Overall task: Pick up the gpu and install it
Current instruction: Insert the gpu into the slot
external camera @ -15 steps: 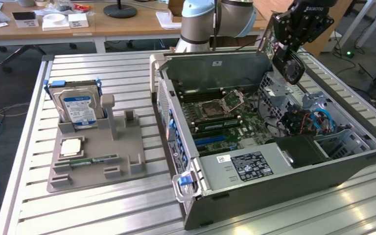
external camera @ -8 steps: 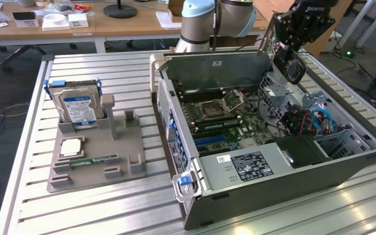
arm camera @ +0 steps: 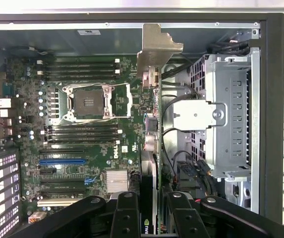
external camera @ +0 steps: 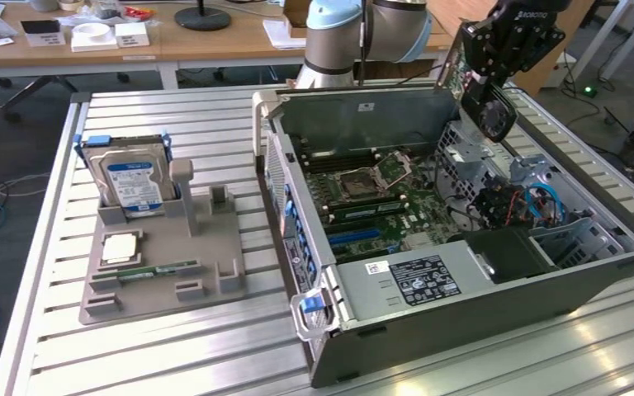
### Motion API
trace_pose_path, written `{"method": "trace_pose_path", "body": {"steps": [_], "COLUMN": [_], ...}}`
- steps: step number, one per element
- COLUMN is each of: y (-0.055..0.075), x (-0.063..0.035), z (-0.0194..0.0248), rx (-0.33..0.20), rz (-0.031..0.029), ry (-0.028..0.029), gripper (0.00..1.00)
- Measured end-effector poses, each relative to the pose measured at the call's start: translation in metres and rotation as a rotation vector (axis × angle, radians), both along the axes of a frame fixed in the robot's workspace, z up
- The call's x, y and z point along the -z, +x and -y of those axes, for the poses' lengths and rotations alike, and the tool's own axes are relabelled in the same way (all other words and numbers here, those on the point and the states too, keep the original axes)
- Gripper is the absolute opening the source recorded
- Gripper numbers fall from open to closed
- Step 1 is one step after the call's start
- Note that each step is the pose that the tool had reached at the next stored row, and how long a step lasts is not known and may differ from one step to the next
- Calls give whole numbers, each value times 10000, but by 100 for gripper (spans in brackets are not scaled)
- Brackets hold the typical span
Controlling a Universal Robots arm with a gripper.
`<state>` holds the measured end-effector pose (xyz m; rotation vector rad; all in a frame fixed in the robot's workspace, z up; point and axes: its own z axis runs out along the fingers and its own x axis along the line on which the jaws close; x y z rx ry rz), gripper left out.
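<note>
pincer [arm camera: 152, 214] on thin, dark, silver-bracketed gpu [arm camera: 151, 99]

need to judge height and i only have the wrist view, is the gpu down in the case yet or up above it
observer: Up above it. The gpu hangs in the gripper near the far rim of the computer case, well clear of the motherboard.
operator: ok, anything left on the parts tray
observer: Yes. To the exterior view's left of the case, the grey tray holds a hard drive standing upright, with a processor chip and a memory stick lying flat.
</note>
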<state>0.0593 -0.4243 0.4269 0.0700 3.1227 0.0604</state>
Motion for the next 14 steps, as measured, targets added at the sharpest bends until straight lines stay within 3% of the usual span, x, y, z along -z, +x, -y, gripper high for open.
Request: {"method": "trace_pose_path", "body": {"steps": [6, 14], "y": [0, 0], "x": [0, 1], "z": [0, 0], "rx": [-250, -1421], "rz": [0, 0], "ry": [0, 0], "gripper": [26, 26]}}
